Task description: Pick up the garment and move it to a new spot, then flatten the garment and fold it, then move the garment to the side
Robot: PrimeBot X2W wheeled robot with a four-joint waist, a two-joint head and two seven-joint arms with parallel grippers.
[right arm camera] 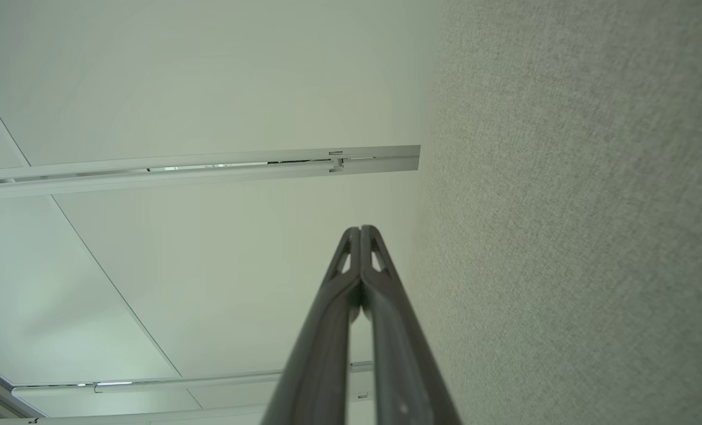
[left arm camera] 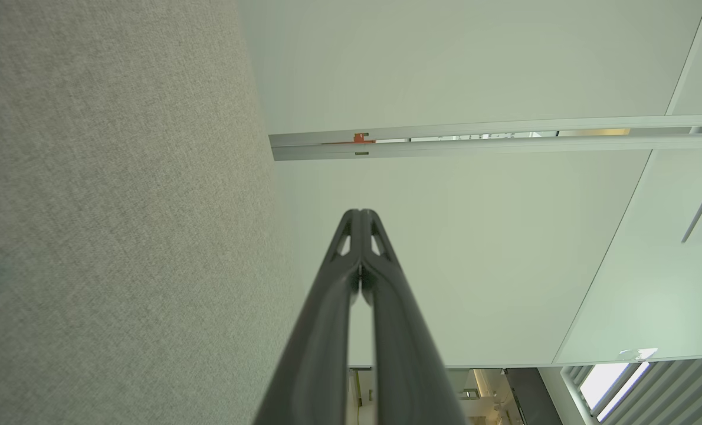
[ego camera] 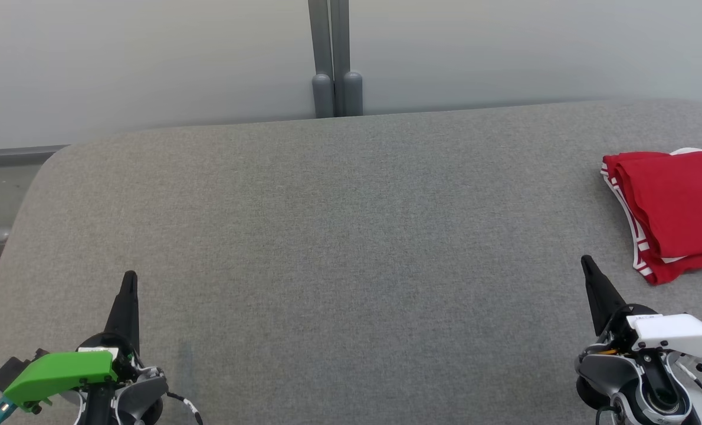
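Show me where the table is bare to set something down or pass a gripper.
The grey table is bare across its middle and left, from the left gripper to the far edge by the grey posts, and between the two grippers. The right side is crowded: the folded red garment lies there, the right gripper close to its near corner, not touching.

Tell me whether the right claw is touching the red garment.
Apart. In the head view, a strip of bare grey table shows between the tip of the right claw and the near edge of the folded red garment.
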